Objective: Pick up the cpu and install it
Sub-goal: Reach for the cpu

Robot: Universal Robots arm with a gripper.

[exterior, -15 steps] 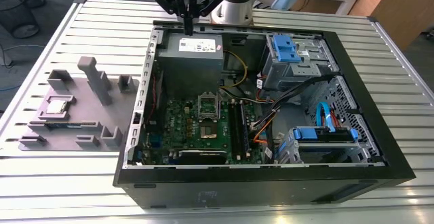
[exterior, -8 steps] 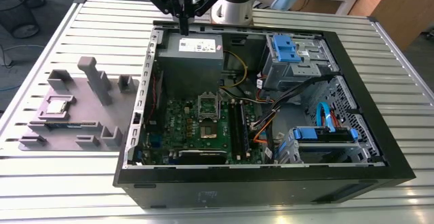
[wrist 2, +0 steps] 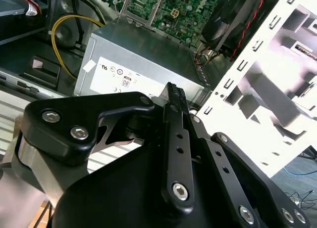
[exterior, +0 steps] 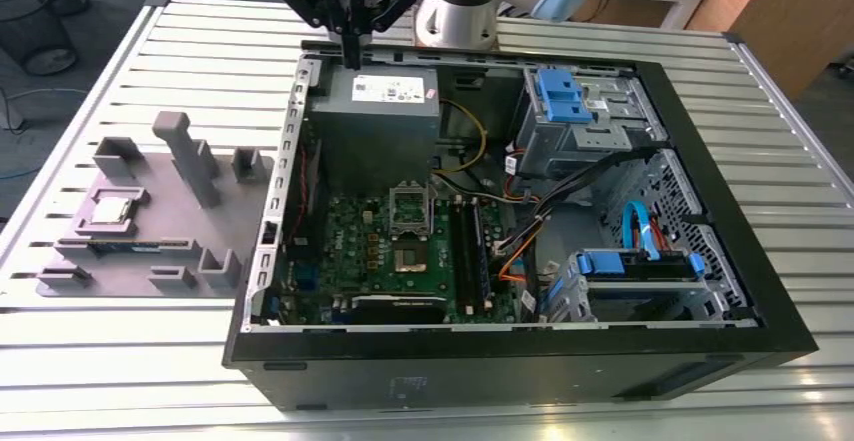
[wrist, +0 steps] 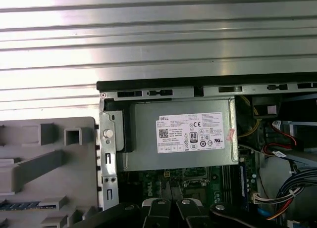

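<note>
Exterior view read as a dial, centred on the open case.

Black metal computer case, side panel off, lies flat on the slatted aluminium table. Inside it:
- grey metal power-supply box at 11 o'clock
- green motherboard at 7 to 8 o'clock
- blue plastic drive brackets at 1 o'clock
- silver metal socket frame on the board, just at 6 o'clock of the power-supply box

Black two-finger gripper on the pale robot arm hangs at 11 o'clock. Its tips point down over the case rim, beside the 12 o'clock edge of the power-supply box. The fingers are pressed together with nothing between them. In the second wrist view the gripper reads as one thin black blade in front of the labelled box. In the first wrist view the gripper has its tips together, and the box shows its white label face-up.

The cpu, a small flat square chip with a dull silver metal top, rests in a raised pocket of the grey plastic fixture tray. The tray sits on the table at 9 o'clock, outside the case. The cpu is well apart from the gripper and untouched. A long thin green memory stick lies in the same tray, just at 6 o'clock of the cpu. The tray's grey posts appear in the first wrist view just beside the case wall.
</note>
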